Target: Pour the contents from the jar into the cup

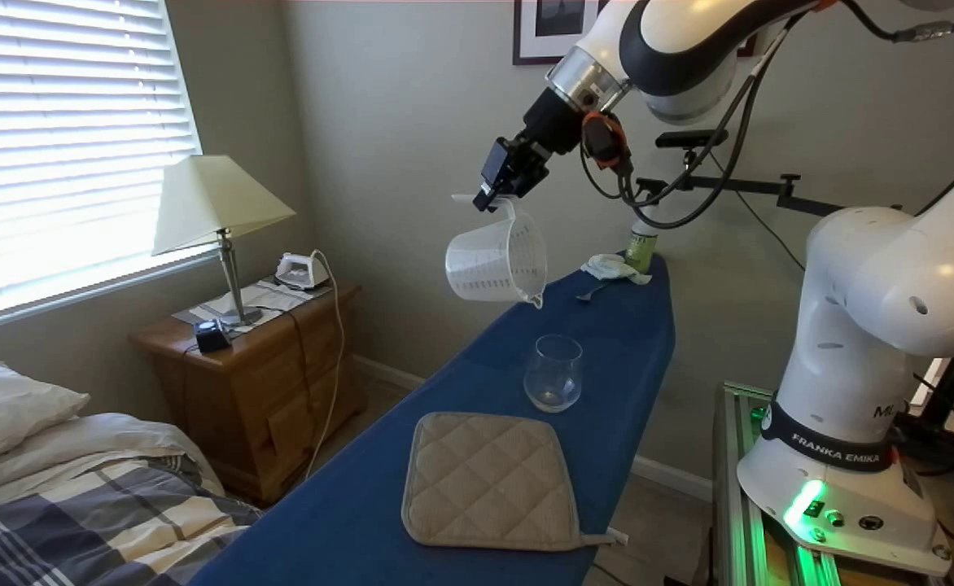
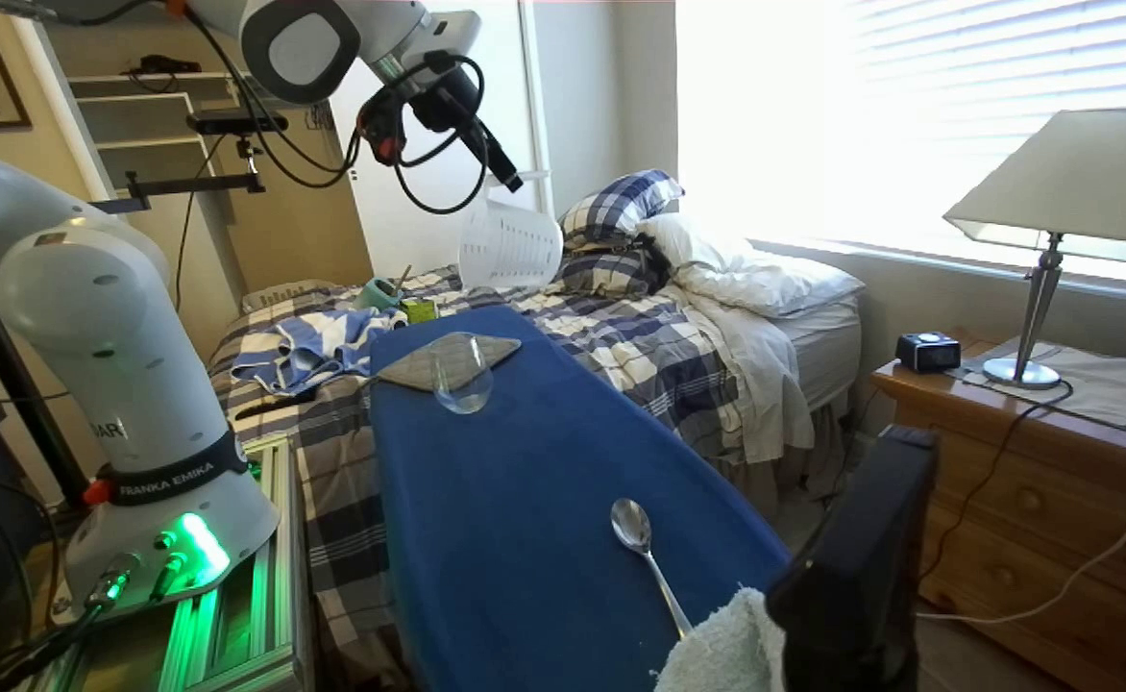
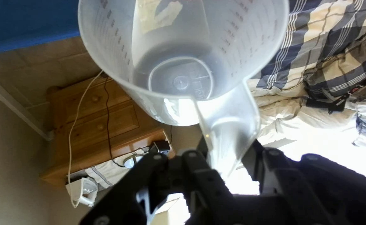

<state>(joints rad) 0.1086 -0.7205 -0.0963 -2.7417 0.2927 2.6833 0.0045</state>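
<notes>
In an exterior view, the camera looks from above along the ironing board (image 1: pixel 477 387) toward its narrow end, with the robot (image 1: pixel 843 342) at the right and the window (image 1: pixel 62 163) at the left. In an exterior view, the camera stands at the narrow end, very close to the cloth (image 2: pixel 731 649), and faces the bed (image 2: pixel 640 365); here the robot is at the left and the window at the right. Both exterior views share the jar (image 1: pixel 481 264), the glass (image 1: pixel 553 378), the ironing board and the nightstand (image 1: pixel 237 391). The wrist view is nearest to the jar: it looks past the gripper (image 3: pixel 228 159) into the jar's opening, and farther back shows the nightstand upside down.
</notes>
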